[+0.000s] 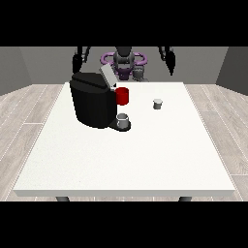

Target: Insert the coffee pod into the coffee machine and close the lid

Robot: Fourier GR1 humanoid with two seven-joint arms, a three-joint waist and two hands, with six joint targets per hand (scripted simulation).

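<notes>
From the front, the white bench [145, 160] carries a black coffee machine [93, 104] at its left-centre, the grey lid [107, 76] tilted up and open at the top. A grey cup [123, 120] stands on the machine's base, and the machine's red pod holder sits just above it. The small grey coffee pod [158, 103] stands alone on the bench, well to the right of the machine. The hand at the view's left [77, 63] and the hand at the view's right [170, 62] both hang raised near the robot, holding nothing; how their fingers lie cannot be told.
</notes>
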